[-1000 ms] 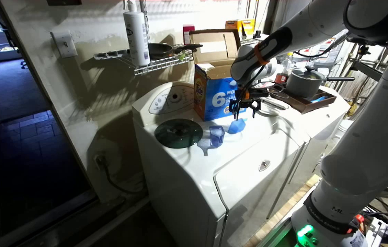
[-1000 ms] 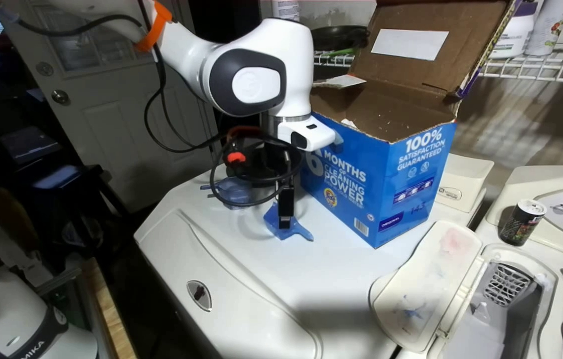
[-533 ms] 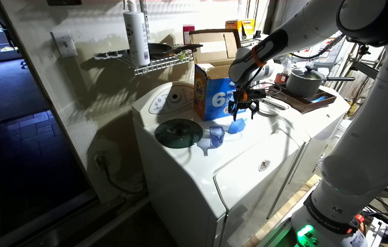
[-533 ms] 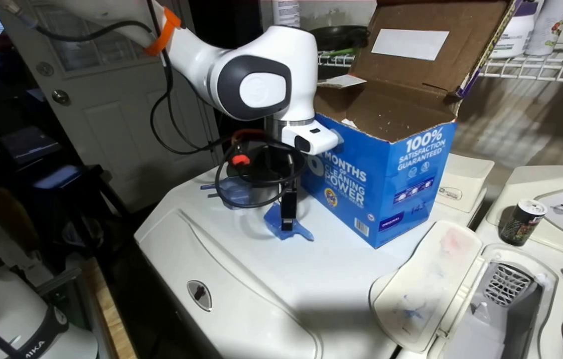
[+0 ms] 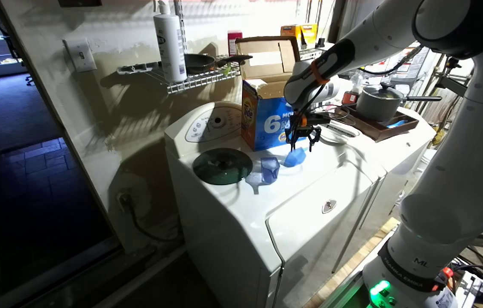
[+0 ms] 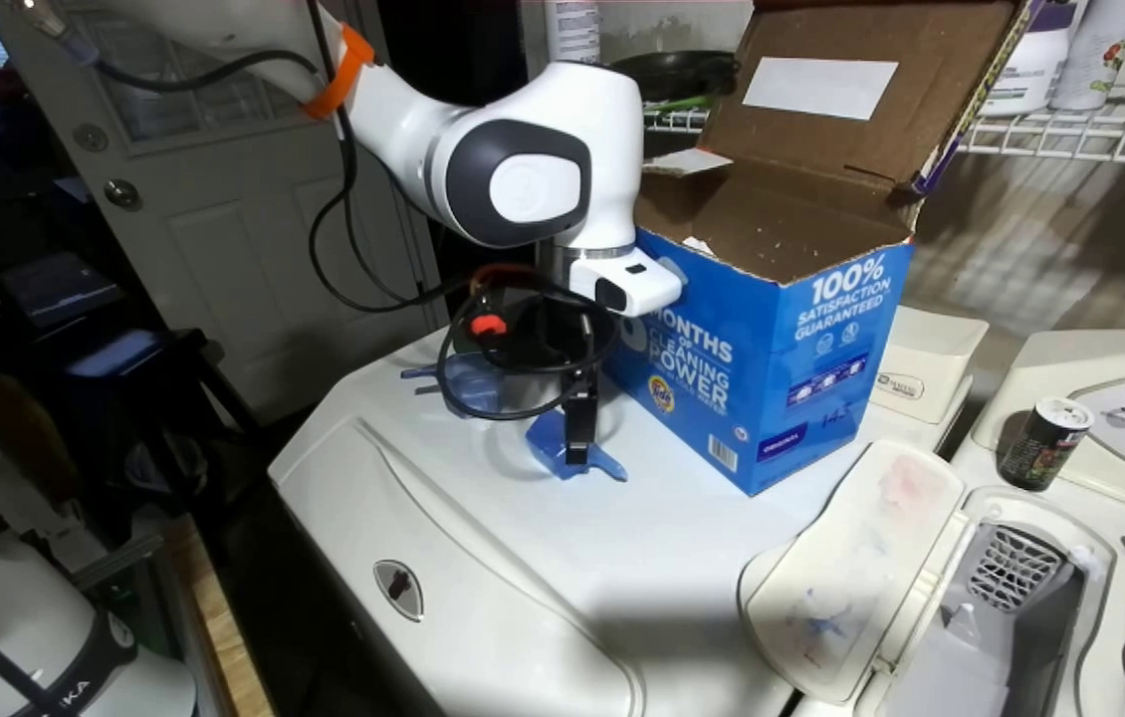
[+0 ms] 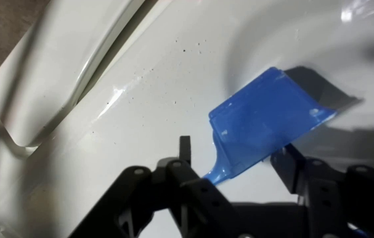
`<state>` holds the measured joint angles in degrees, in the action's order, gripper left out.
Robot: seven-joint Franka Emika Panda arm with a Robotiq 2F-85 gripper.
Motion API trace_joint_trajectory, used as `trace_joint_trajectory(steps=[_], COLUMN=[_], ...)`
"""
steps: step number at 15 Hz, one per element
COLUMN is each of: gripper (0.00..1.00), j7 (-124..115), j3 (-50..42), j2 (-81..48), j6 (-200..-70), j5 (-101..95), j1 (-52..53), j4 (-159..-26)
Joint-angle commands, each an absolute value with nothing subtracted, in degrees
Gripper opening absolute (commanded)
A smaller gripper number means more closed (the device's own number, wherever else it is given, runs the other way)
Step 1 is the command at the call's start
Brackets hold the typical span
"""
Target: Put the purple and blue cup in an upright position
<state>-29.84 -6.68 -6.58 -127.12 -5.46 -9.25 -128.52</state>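
Tipped blue cup beneath the spread gripper

The gripper is held low over the white machine, with its tip directed downward. Its two fingers are set wide apart, and nothing is gripped between them. The blue cup is located directly below the fingers, tipped over on the machine's top; its handle is partly hidden by the gripper in the wrist view. There the cup's lower edge is also overlapped by one finger; whether the two are in contact cannot be told.

A purplish-blue cup is placed to one side of the gripper, near the blue cup but apart from it. Whether it is upright or tipped cannot be made out. Beyond it, farther from the gripper, a dark green disc is laid flat.

Just beside the gripper, a cardboard box is seen with its lid raised. Its printed blue side is turned toward the fingers. On the gripper's opposite side from the disc, and well apart, a pot is set in a brown tray.
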Motion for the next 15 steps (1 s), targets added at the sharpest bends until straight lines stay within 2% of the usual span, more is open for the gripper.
trace_joint_trajectory(steps=[1,5,7,10,15], gripper=[0.35,0.07,0.0,0.03,0.03], j7=[-31.6,-31.66,-31.62,-30.72,-29.44], j3=[-7.78,-7.74,-7.7,-7.57,-7.31], j2=[-7.42,-6.8,-6.6,-6.23,-5.32], j6=[-127.02,-127.56,-128.03,-129.73,-135.04], j5=[-5.94,-5.91,-6.1,-6.1,-7.56], j1=[-7.79,-7.52,-7.35,-7.12,-6.12], j4=[-127.3,-127.65,-127.81,-128.25,-129.68])
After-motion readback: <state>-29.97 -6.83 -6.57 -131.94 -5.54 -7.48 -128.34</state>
